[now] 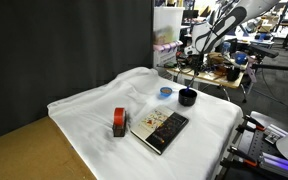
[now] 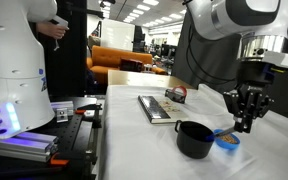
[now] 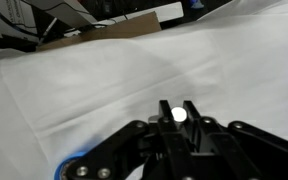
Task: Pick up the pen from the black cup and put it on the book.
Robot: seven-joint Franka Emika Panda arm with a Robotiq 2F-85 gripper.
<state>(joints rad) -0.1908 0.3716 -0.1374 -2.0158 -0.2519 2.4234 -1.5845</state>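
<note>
Above the table edge, just beside the black cup, the gripper hangs pinched narrow on a small pale tip, seemingly the pen. I judge the lift done. Next I carry it across to the book mid-table and lower gently.

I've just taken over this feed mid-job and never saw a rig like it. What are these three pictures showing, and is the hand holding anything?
It is one robot arm with a two-fingered hand. Two pictures come from cameras standing outside the robot; the third looks from the wrist, over the hand's tips. On the white cloth lie the book, a red-and-black block, a blue bowl and the black cup. The hand is shut and hangs above the cloth near the cup and bowl. I can make out the pen in the hand.
</note>
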